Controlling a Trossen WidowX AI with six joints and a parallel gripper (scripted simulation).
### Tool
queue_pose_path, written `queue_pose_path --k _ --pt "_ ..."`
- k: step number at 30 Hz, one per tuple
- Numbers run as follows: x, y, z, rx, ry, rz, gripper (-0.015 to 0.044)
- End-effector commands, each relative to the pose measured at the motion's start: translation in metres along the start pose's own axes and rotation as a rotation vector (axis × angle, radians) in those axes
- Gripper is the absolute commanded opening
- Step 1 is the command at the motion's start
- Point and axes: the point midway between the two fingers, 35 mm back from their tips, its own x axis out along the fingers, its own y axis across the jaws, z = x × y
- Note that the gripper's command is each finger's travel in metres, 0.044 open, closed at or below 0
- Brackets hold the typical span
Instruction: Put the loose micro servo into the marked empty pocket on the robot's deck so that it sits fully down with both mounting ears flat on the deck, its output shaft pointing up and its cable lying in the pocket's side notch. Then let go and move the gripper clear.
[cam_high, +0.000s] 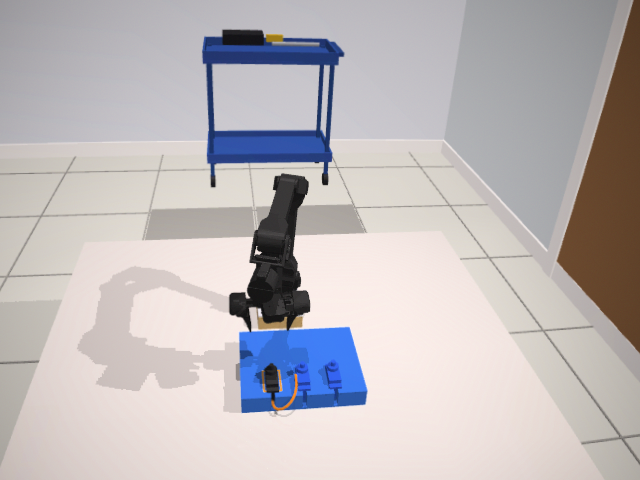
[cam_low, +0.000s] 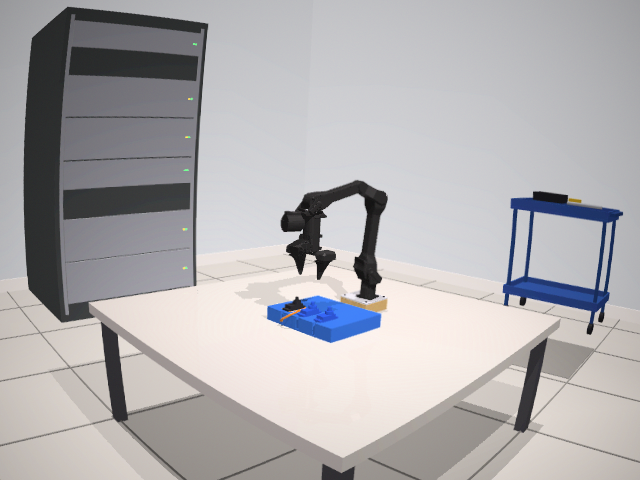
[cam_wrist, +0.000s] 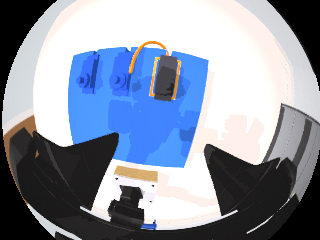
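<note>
Arm: the black arm goes up from its base, bends high up, then reaches out and a bit down.
Top bend: the elbow is the back corner of the bent arm.
Wrist: the wrist points down at the end of the arm.
Tool: the tool is wide open, up above the table.
Fingers: two black, pointy fingers hang well apart, tips down.
</note>
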Motion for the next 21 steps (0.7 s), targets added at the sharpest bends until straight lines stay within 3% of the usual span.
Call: queue_pose_path --k 1,7,13,21 --pt "-0.008 0.002 -0.026 -0.004 0.013 0.004 0.044" --pt "-0.014 0.002 -0.025 -0.004 0.01 0.003 0.044" --pt "-0.057 0.003 -0.025 -0.001 -0.006 -0.002 0.044" --pt "-0.059 0.003 -0.026 0.0 -0.007 -0.003 0.044"
